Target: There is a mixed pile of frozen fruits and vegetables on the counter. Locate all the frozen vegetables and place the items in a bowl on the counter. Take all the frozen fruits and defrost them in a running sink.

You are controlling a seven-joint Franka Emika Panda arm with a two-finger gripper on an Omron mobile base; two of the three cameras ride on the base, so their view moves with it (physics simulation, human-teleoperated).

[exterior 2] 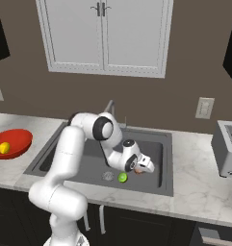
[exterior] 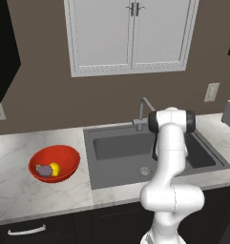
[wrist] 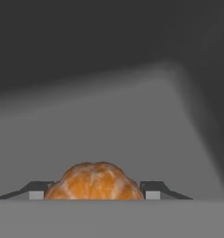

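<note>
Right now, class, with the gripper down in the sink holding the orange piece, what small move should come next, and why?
Probably open the jaws and let go. The gripper is low inside the sink, closed on the orange piece, beside the green fruit near the drain. The yellow piece and purple piece already lie in the red bowl.

sink (exterior 2: 151,149) right half: open | lime (exterior 2: 122,177), faucet (exterior 2: 109,108): left obstacles

Both base cameras behind arm, left and right, looking down, sharing sink (exterior: 116,147) and red bowl (exterior 2: 14,141); hand camera close inside basin.
</note>
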